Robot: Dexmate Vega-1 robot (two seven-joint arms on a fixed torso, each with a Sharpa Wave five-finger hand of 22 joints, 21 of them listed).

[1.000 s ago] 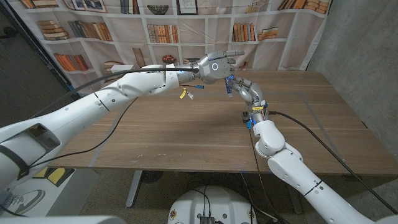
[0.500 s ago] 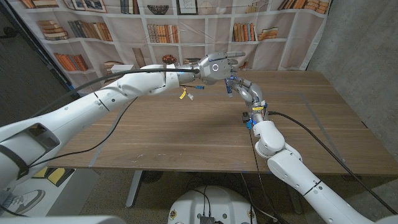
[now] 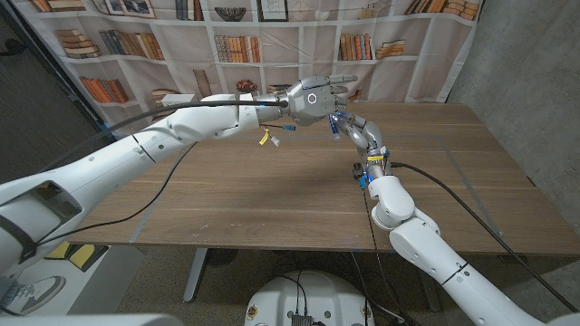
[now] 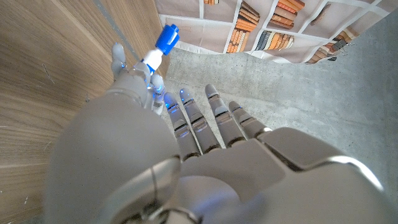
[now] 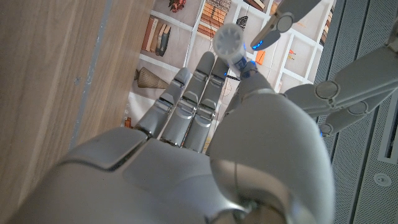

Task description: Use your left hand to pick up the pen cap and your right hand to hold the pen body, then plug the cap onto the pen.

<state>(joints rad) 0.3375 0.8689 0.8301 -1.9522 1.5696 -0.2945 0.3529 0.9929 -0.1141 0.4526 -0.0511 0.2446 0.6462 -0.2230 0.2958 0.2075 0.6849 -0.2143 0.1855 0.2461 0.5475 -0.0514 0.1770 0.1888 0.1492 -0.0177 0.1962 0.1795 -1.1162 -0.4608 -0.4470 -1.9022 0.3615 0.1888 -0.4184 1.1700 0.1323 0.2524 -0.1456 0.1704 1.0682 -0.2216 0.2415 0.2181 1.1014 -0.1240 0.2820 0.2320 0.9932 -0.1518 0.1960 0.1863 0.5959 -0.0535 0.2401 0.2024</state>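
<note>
blue and white at the left hand (image 4: 134,102): the pen's cap (image 4: 163,45), whether on the pen or not hard to say, thumb and finger opening to let go of it, blue tip jutting past the fingertips while the other fingers lie straight alongside. held up above the wooden table (image 3: 272,195), over its far middle. just beside it, the right hand (image 3: 360,133), raised from the right side, fingers curled round the pen body (image 5: 230,42), seen end-on as a pale round tip standing out beyond the fingers, with a bit of blue below it. hands nearly meeting in the head view, left hand (image 3: 313,98) slightly higher and farther back, right one lower and nearer the robot. between them a small blue speck, the pen. judged from this: cap and pen close together, but whether joined, or their long axes in line, can't be told. likely needed next, if the cap is on, the left hand drawing away, leaving the pen in the right hand; if not, a small tilt to line up the cap's mouth with the tip, then a straight push together.
</note>
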